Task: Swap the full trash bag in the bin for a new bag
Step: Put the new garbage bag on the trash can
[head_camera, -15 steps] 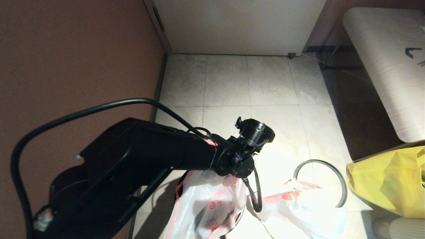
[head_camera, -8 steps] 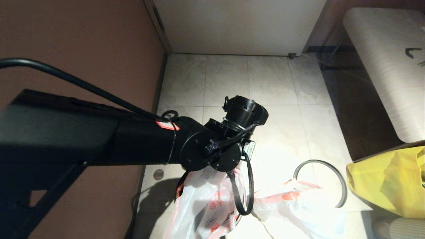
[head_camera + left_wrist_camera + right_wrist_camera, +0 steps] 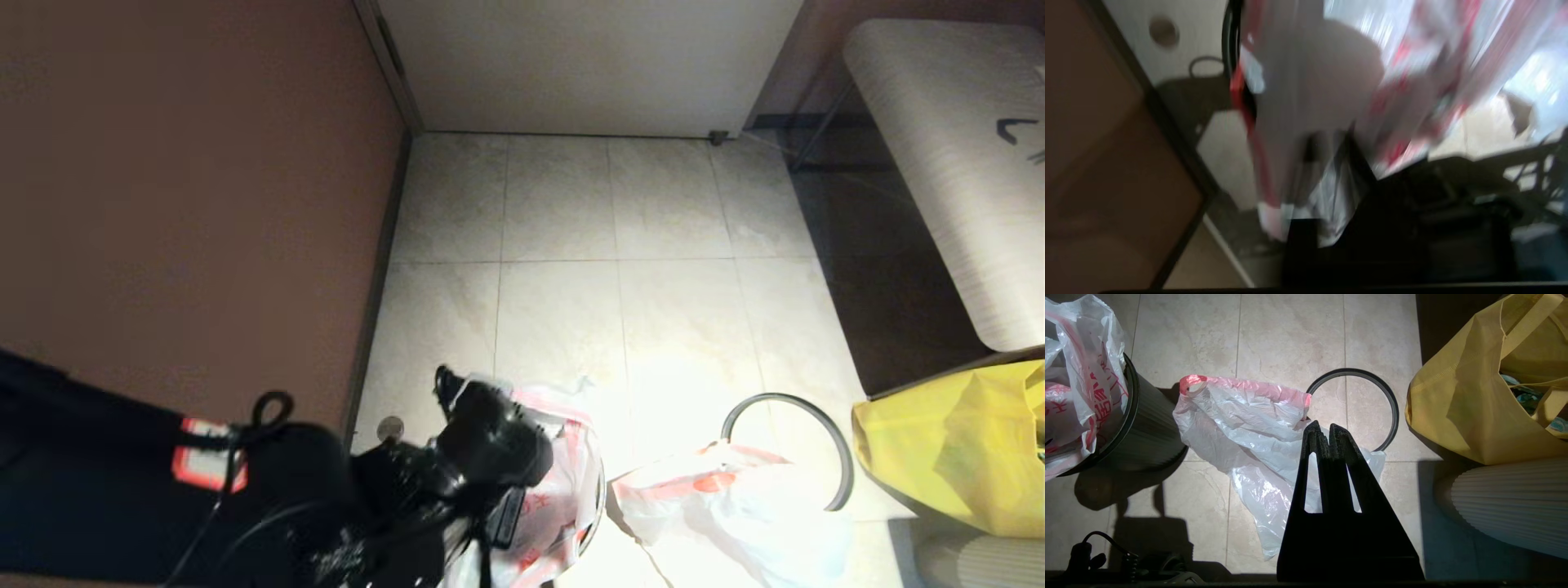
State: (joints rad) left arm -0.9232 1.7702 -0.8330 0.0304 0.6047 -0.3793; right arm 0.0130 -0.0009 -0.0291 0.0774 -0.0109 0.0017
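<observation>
The black bin [image 3: 1147,433] stands on the tiled floor near the brown wall, and a white bag with red print [image 3: 1081,379] sits in it, spilling over the rim [image 3: 602,498]. My left gripper [image 3: 1331,163] is at the bin's near side, shut with that bag's film bunched between its fingers. The grey hoop [image 3: 833,441] lies on the floor apart from the bin. A second white bag with a pink top edge [image 3: 1241,424] lies crumpled between bin and hoop. My right gripper [image 3: 1325,430] hangs shut and empty above this loose bag.
A large yellow bag [image 3: 955,449] stands at the right, next to a ribbed white object [image 3: 1506,498]. A pale bench [image 3: 939,155] runs along the far right. The brown wall [image 3: 188,204] is close on the bin's left, with a floor drain [image 3: 390,427] at its foot.
My left arm has risen a little and drawn toward me. The printed bag stands higher than before. The right arm has not moved.
</observation>
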